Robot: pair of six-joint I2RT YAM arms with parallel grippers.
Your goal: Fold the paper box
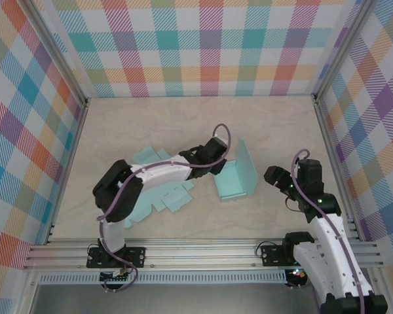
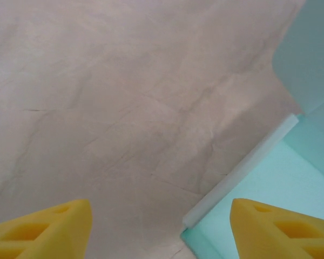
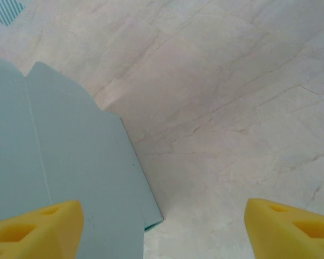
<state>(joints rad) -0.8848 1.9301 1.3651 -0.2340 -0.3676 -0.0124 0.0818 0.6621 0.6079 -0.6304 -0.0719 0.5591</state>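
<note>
The middle of the overhead view is taken up by a pale marbled tabletop [image 1: 183, 124]. Just right of centre, the teal paper box [image 1: 237, 180] is seen partly folded, with one panel raised. Flat teal cut sheets [image 1: 170, 196] are spread to its left, partly covered by the left arm. The left pincer [image 2: 161, 221] is held open at the box's upper left edge, with nothing between its yellow fingers [image 2: 48, 226]. The right pincer [image 3: 162, 226] is likewise spread wide and empty, just right of the box.
</note>
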